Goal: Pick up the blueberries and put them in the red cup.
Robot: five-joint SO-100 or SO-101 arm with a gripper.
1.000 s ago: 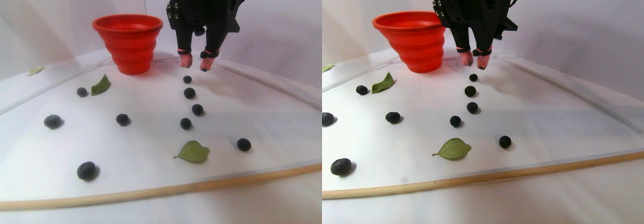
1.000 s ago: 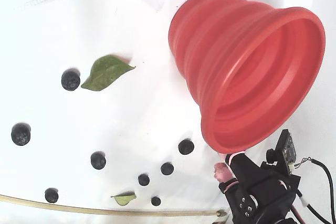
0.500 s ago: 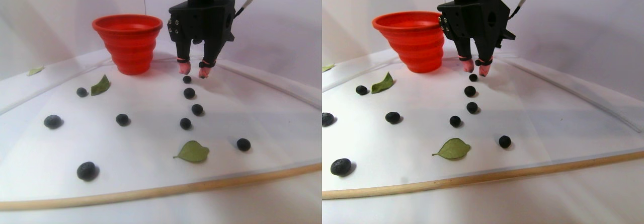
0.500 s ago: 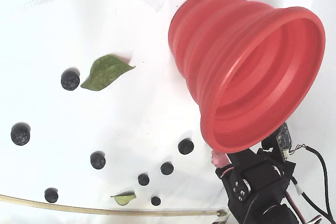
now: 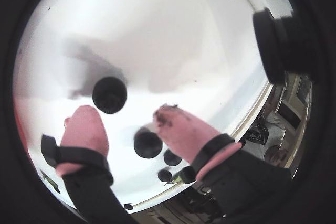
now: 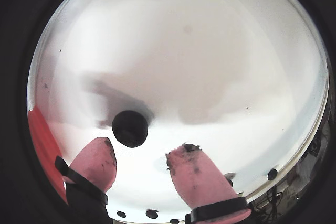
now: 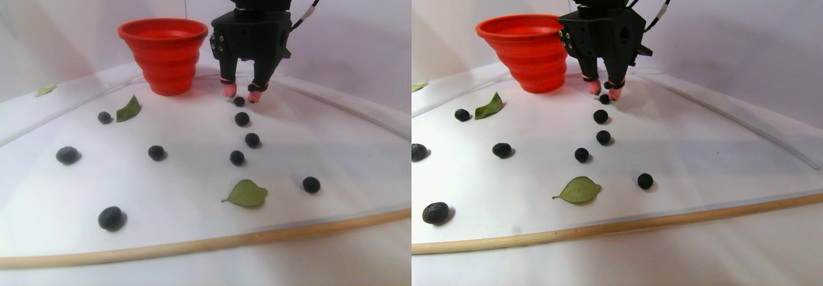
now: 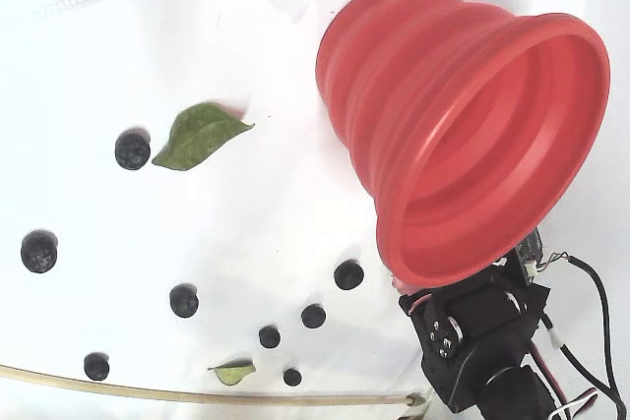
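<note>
Nearest, along the front edge in the stereo pair view, I logged the wooden strip [image 7: 193,242] bounding the white bench [image 7: 180,196], both unmoved over the last second.

Next, one green leaf [image 7: 245,194] in the foreground, untouched; a second leaf [image 7: 128,109] further back toward the left of that view.

Then the blueberries [image 7: 242,119]: scattered loose on the bench, a short column of four running away from the camera toward the arm, the others spread to the left and right. None had shifted from a second earlier, and I saw none in the cup.

Item, the target berry [image 6: 129,128]: the farthest of the column, lying on the bench just ahead of the pink fingertips [image 6: 197,174] in a wrist view, not yet touched by either.

Item, the tool [image 7: 238,96]: a second ago it hung just above the bench; by this moment it had come down so that its pink tips stood at bench level either side of that berry. Its fingers were spread apart, holding nothing.

Farthest, the red cup [image 7: 164,51], upright just to the left of the arm in the stereo pair view.

Assessment: descent done, closing on the first berry still outstanding; my reading was that the task had barely begun.
</note>
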